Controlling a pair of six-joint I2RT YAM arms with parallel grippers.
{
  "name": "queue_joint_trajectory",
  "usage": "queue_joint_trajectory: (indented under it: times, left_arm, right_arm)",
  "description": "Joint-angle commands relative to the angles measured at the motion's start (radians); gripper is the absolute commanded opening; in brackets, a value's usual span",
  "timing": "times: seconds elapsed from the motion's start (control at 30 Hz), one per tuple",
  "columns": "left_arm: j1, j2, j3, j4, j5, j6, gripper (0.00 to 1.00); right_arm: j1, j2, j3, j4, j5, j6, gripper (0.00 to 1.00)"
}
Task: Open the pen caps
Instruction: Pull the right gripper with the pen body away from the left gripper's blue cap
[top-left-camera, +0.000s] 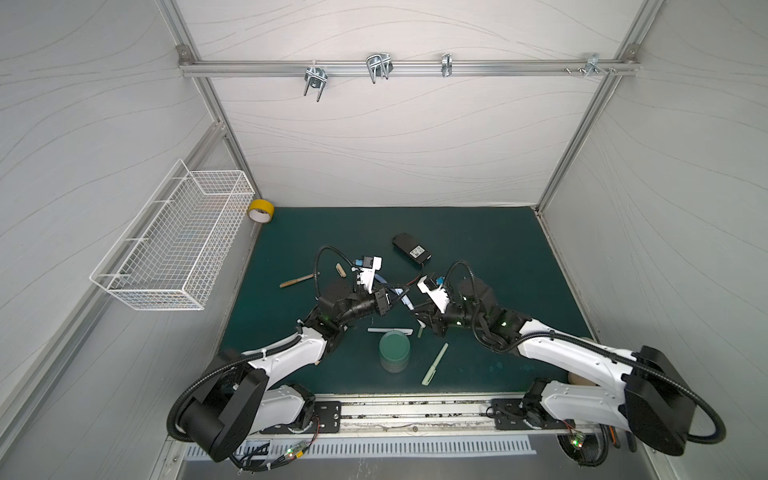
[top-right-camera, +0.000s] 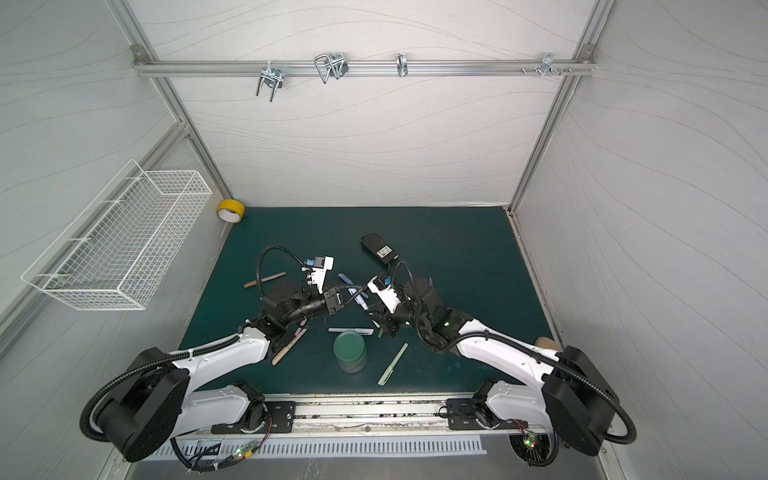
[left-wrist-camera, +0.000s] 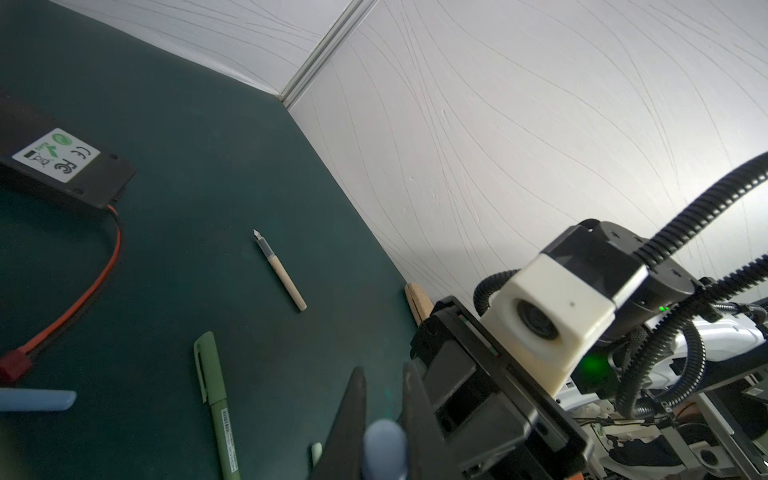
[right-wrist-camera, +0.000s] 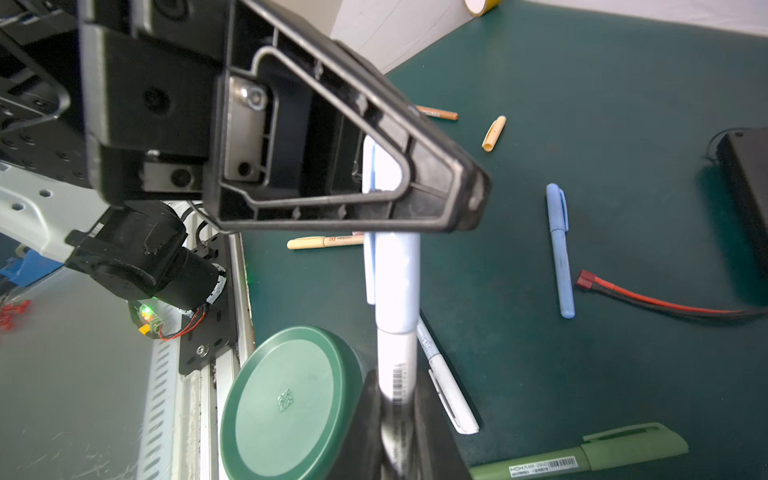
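Two grippers of mine meet over the middle of the dark green mat (top-left-camera: 478, 257), between the round green container (top-left-camera: 394, 351) and the black battery pack (top-left-camera: 411, 248). I hold a pale blue pen (right-wrist-camera: 397, 365) raised between them. My right gripper (right-wrist-camera: 397, 384) is clamped tight on its barrel, and my left gripper (left-wrist-camera: 383, 374) is pinched on its cap (right-wrist-camera: 397, 282), which sits fully on the barrel. A green pen (top-left-camera: 435, 364) lies capped near the container, and a loose tan cap (right-wrist-camera: 493, 134) lies farther off.
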Motion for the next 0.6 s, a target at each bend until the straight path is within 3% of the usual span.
queue_joint_trajectory:
  times: [0.0, 0.07, 0.13, 0.57]
  left_arm:
    - [0.010, -0.058, 0.028, -0.045, -0.146, 0.016, 0.00]
    - [0.010, -0.090, 0.023, -0.081, -0.169, 0.018, 0.00]
    - [0.010, -0.105, 0.017, -0.091, -0.168, 0.020, 0.00]
    - [0.010, -0.135, 0.006, -0.088, -0.129, 0.036, 0.00]
  right_arm:
    - [0.069, -0.065, -0.032, -0.034, 0.160, -0.077, 0.00]
    - [0.107, -0.082, -0.036, -0.050, 0.273, -0.111, 0.00]
    - [0.122, -0.094, -0.038, -0.060, 0.313, -0.126, 0.00]
    - [0.071, -0.080, -0.051, -0.010, 0.044, -0.084, 0.00]
